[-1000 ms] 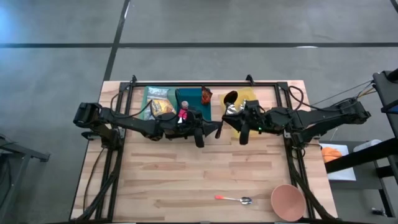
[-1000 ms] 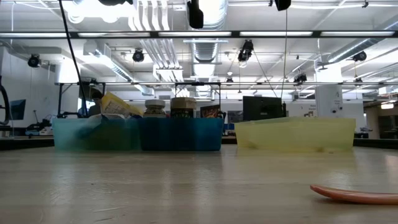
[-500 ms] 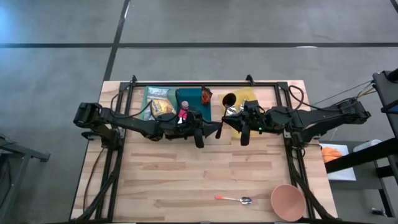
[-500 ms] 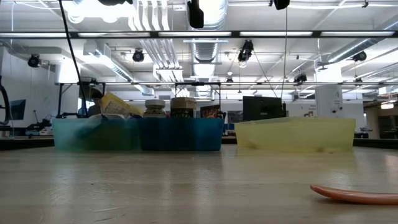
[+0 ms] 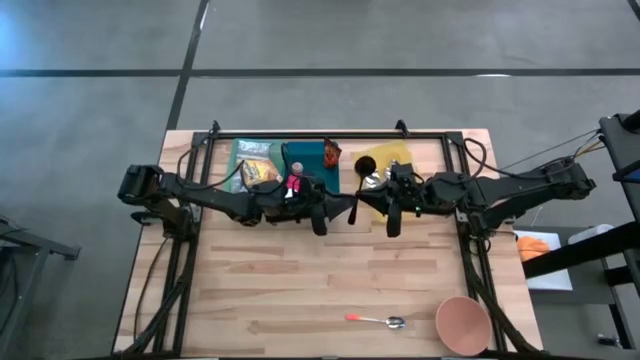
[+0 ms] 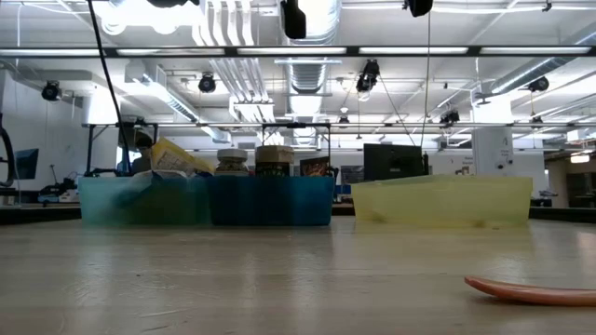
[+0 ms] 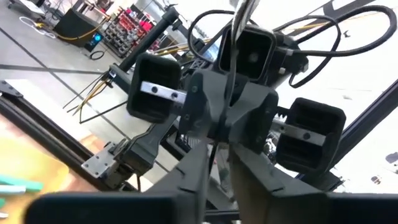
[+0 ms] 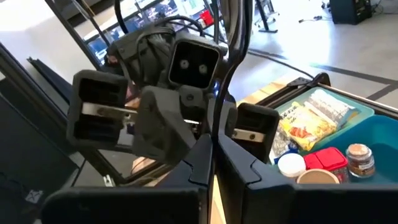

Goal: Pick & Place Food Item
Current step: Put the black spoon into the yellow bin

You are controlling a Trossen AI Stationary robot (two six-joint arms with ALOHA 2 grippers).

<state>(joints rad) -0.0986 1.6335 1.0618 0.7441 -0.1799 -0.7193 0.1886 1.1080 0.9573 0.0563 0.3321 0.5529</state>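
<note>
Dark ladle-like spoon is held aloft over mid-table by the right gripper (image 5: 372, 195), clamped shut on it. Left gripper (image 5: 350, 208) faces it, tip to tip. Yellow bin (image 5: 400, 153) lies just beyond the spoon, nearer the right arm.

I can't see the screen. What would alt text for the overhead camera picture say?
Two dark robot arms reach inward over a wooden table, the left gripper and right gripper almost meeting at the middle. Behind them sit a blue bin of packaged food and a yellow bin; a spoon and pink bowl lie near the front edge.
</note>
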